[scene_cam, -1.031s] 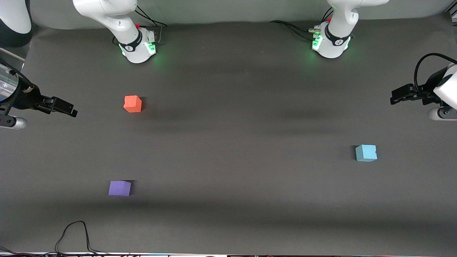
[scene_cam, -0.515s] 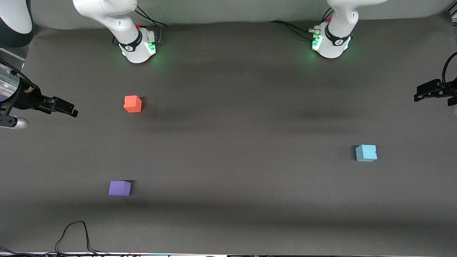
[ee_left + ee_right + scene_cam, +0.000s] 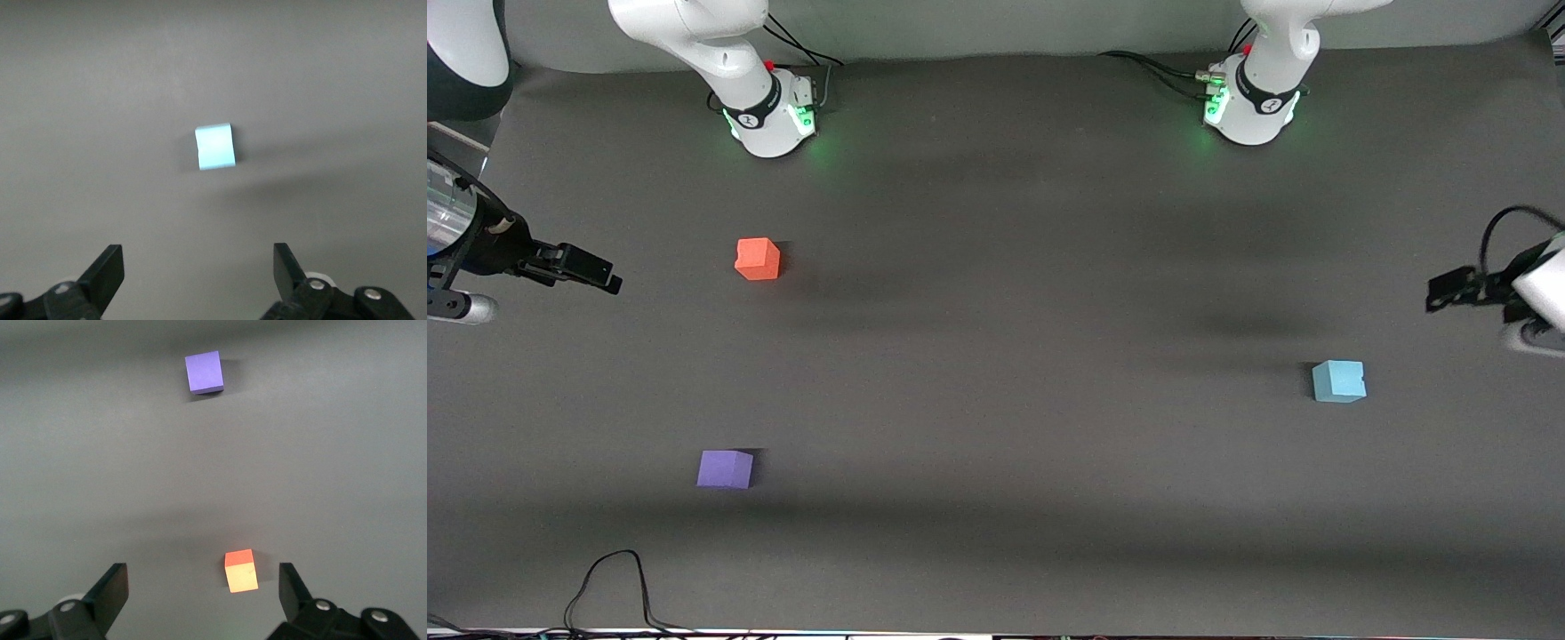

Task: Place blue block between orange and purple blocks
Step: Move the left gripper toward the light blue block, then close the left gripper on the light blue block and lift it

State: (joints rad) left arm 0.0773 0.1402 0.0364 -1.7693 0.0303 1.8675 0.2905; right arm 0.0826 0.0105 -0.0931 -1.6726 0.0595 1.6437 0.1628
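- Grey matte table (image 3: 1005, 293), one flat sheet under both arms; I count three cubes on it, all resting flat and well apart from one another.
- Item one, blue block (image 3: 1338, 381): light sky-blue cube, lying toward the left arm's end of the table, untouched. On my left wrist feed it shows at (image 3: 215, 147), sitting on bare surface between the lines of the two spread fingers but clear of both.
- Item two, orange block (image 3: 758, 259): orange-red cube toward the right arm's end of the table, farther from the front camera than the purple one. On my right wrist feed it appears at (image 3: 241, 571), between the fingers' lines, not touched.
- Item three, purple block (image 3: 725, 468): violet cube, also toward the right arm's end, nearer to the front camera than the orange one, roughly in line with it. Right wrist feed shows it at (image 3: 204, 371).
- The stretch of table between the orange and purple cubes holds no blue block; that cube lies well apart from the pair.
- Left gripper (image 3: 1449, 291): up in the air over the table's edge at the left arm's end, near the blue block but not over it. Fingers (image 3: 107, 270) spread wide, holding nothing.
- Right gripper (image 3: 591, 268): over the table's edge at the right arm's end, beside the orange block and apart from it. Fingers (image 3: 113, 587) spread wide, holding nothing.
- Black cable (image 3: 614, 587): looped on the table at the edge nearest the front camera.
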